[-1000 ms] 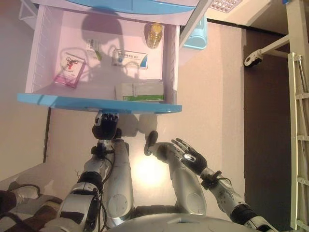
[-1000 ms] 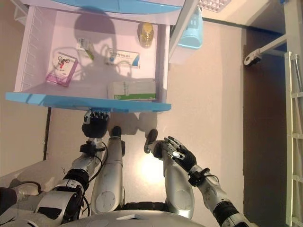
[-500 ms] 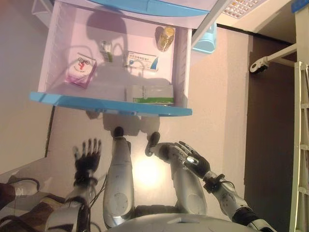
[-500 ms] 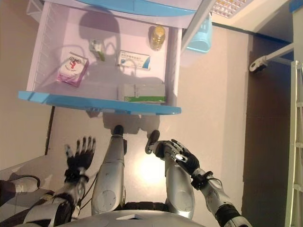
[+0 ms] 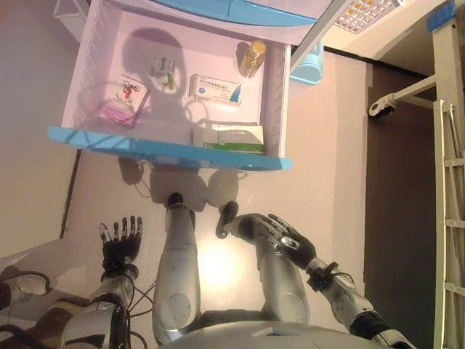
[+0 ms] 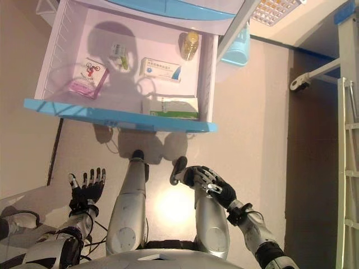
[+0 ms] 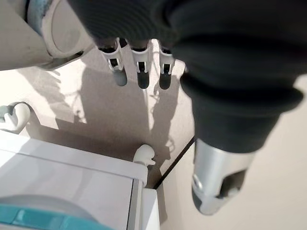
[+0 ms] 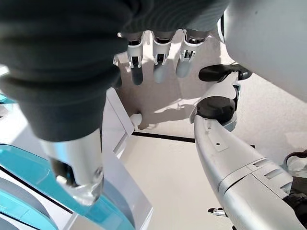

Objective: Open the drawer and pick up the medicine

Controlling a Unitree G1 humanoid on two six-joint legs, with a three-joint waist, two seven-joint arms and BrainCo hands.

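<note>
I see the drawer (image 5: pixel 167 149) standing open with the medicine inside: a white-and-green box (image 5: pixel 228 137) near the front edge, a blue-and-white box (image 5: pixel 215 88), a pink pack (image 5: pixel 124 99) and a small amber bottle (image 5: pixel 252 57) farther in. My left hand (image 5: pixel 120 240) and right hand (image 5: pixel 282 236) both hang low, well apart from the drawer, fingers straight, spread and empty. I would go with the right hand to the nearest box, coming down over the front lip with thumb and fingers wide, so I don't catch the blue edge or push the box deeper.
</note>
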